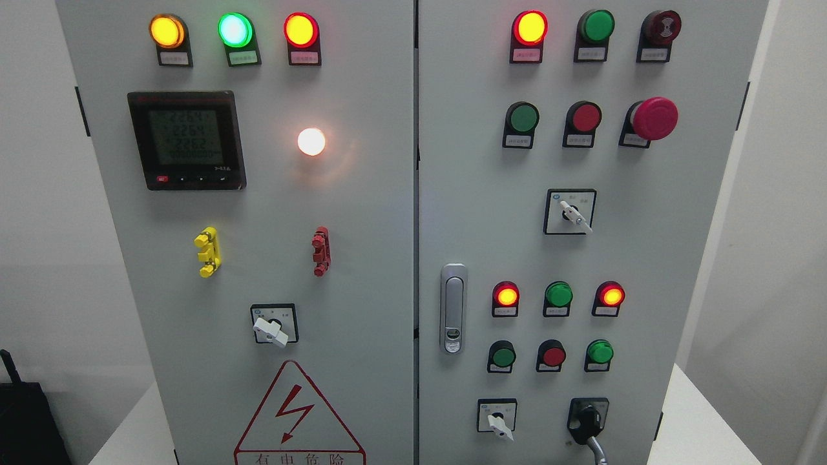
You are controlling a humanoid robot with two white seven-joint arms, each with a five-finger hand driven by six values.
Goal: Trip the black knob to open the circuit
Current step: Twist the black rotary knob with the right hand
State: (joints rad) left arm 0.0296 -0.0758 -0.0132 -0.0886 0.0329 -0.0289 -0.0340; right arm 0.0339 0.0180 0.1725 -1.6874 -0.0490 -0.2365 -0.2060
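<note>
The black knob (587, 420) sits at the lower right of the right cabinet door, on a black square plate, with its silver-tipped lever pointing down and to the right. No robot hand or arm shows anywhere in the head view. Nothing touches the knob.
A white selector switch (498, 423) is just left of the knob, with green and red push buttons (552, 355) and lit indicator lamps (506, 296) above. A door handle (453, 308) stands near the door seam. The left door carries a meter (186, 139), another selector (273, 329) and a warning triangle (298, 416).
</note>
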